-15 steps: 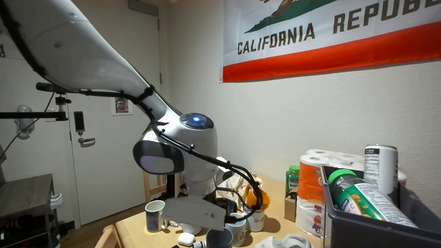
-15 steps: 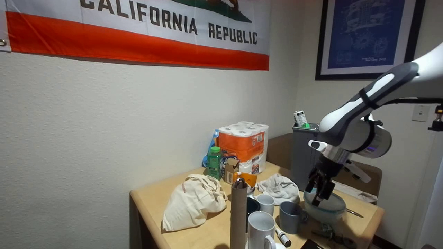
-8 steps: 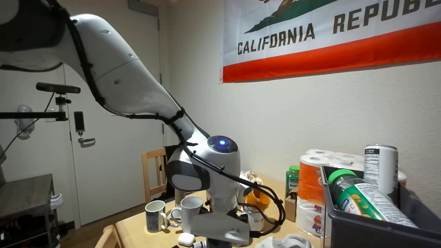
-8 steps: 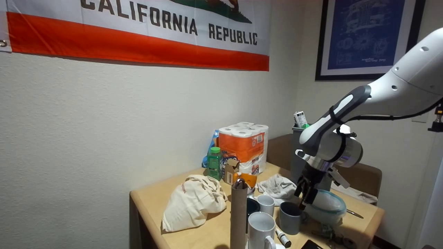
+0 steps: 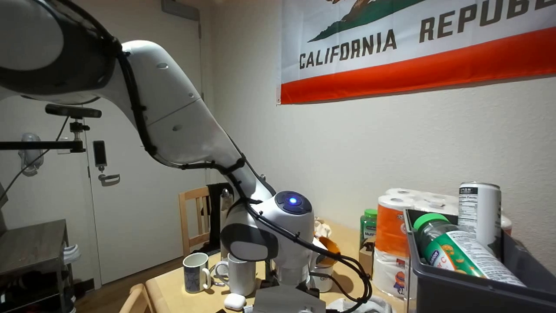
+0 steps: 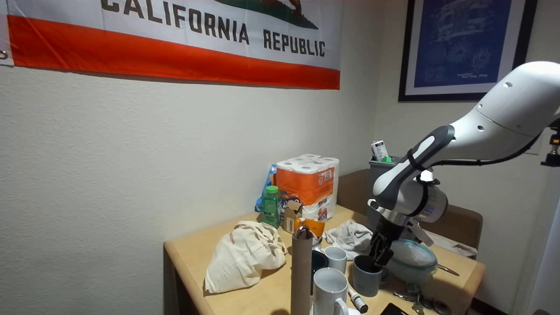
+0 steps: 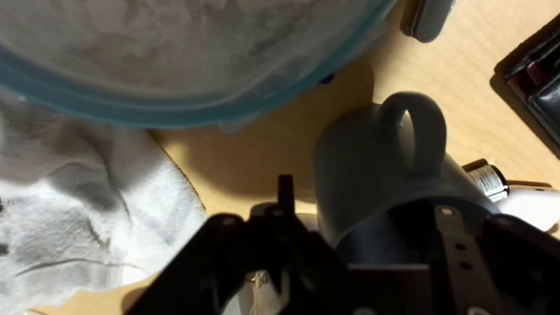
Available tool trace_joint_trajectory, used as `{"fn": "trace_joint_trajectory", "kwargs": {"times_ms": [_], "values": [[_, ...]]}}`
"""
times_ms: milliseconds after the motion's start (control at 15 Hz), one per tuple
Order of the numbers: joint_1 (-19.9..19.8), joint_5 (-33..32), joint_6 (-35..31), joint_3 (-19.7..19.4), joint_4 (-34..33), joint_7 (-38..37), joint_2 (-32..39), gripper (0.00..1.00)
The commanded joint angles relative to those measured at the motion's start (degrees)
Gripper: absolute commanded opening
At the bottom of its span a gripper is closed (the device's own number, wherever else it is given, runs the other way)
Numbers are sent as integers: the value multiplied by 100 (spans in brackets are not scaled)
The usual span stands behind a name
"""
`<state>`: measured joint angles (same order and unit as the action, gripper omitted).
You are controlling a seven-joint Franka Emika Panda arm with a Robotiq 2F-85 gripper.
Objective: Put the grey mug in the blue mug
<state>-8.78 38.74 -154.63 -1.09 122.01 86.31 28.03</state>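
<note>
At five o'clock we count one grey mug [image 6: 366,282], one blue mug [image 6: 320,261], one orange mug [image 6: 315,226]. At four, one bowl [image 6: 410,271].

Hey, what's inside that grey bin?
The bin holds a tilted bottle and a can. The bottle covers the can's base, and whatever lies beneath them can't be seen.

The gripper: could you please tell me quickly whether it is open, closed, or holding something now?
Gripper: open, its jaws apart across the wall of the grey mug, not closed on it.
</note>
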Motion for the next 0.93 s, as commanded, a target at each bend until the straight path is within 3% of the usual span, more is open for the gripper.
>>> {"fn": "trace_joint_trajectory", "kwargs": {"times_ms": [0, 267, 600, 867], "values": [[-254, -389, -117, 287, -106, -356, 45, 27], [-260, -1033, 65, 290, -110, -1019, -55, 0], [-222, -2072, 498, 266, -133, -2117, -288, 2], [-266, -2313, 916, 422, -218, -2489, -535, 2]]}}
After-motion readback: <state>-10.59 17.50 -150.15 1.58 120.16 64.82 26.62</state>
